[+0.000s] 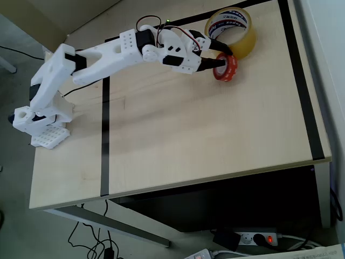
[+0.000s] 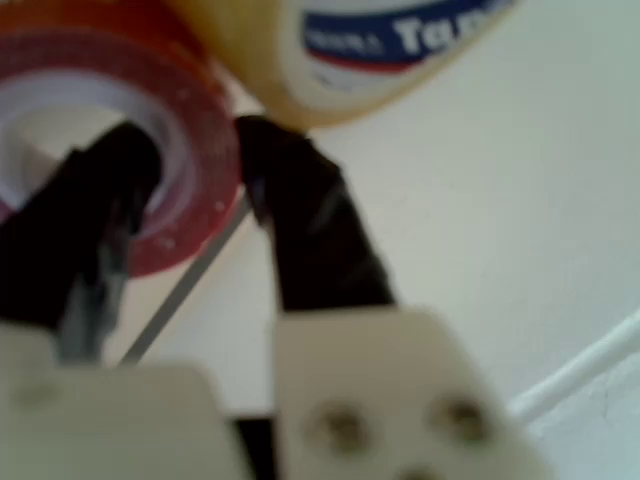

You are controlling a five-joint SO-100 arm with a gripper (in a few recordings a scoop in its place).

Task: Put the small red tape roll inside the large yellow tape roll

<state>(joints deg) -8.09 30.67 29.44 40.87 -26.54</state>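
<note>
The table is a pale wood surface crossed by black tape lines. The white arm reaches from its base at the left edge in the overhead view toward the far right corner. The large yellow tape roll lies flat on the table near that corner, its white core printed in blue and red. The small red tape roll sits just in front of it, touching or nearly touching the yellow wall, and is tilted rather than flat. The jaws are closed narrowly on the red roll's wall: in the wrist view one black finger sits inside the core and the other outside it.
</note>
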